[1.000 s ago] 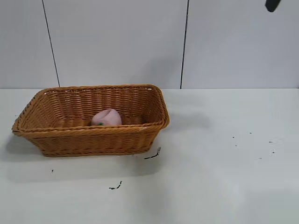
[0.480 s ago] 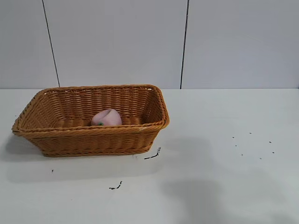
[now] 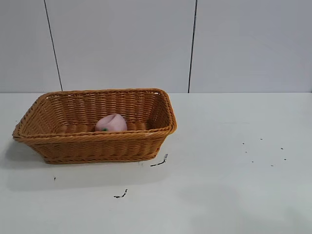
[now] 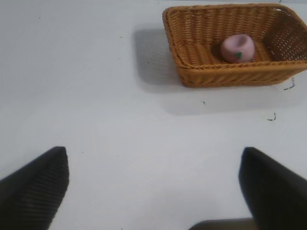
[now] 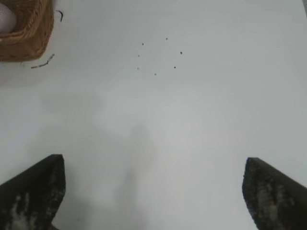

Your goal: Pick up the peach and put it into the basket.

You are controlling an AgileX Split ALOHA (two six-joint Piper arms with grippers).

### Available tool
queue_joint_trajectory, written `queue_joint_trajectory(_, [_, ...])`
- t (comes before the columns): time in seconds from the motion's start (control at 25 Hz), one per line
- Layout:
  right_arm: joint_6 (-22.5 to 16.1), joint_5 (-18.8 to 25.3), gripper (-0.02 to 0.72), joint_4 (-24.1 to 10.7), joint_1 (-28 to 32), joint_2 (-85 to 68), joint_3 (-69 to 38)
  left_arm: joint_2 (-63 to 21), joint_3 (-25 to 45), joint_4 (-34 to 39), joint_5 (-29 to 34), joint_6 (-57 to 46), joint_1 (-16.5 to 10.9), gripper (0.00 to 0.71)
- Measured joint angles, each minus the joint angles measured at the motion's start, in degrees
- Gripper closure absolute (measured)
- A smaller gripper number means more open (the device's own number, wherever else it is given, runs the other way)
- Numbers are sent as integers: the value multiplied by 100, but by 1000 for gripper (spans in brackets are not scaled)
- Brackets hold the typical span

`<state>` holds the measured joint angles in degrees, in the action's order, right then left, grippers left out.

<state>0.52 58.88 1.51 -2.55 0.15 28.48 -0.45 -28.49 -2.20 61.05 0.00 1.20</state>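
The pale-pink peach (image 3: 111, 123) lies inside the orange-brown wicker basket (image 3: 146, 146), near its front wall, at the left of the table. The left wrist view shows the peach (image 4: 237, 48) resting on the floor of the basket (image 4: 192, 72), green mark facing out. My left gripper (image 4: 153, 160) is open over bare table, well away from the basket, nothing between its fingers. My right gripper (image 5: 153, 165) is open too, above bare table, with only a corner of the basket (image 5: 29, 40) far off. Neither arm appears in the exterior view.
Small dark scraps (image 3: 159, 162) lie on the white table just in front of the basket, and tiny specks (image 3: 265, 151) dot the right side. A grey panelled wall stands behind the table.
A dark part of an arm at the top right corner of the exterior view one second ago has left the picture. A faint shadow on the table's right front has faded. Basket and peach have not moved.
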Motion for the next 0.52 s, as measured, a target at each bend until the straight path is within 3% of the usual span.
queue_joint_trajectory(0.52, [0, -5, 8, 17, 0, -36, 0, 0, 0, 0, 0, 0, 0, 17])
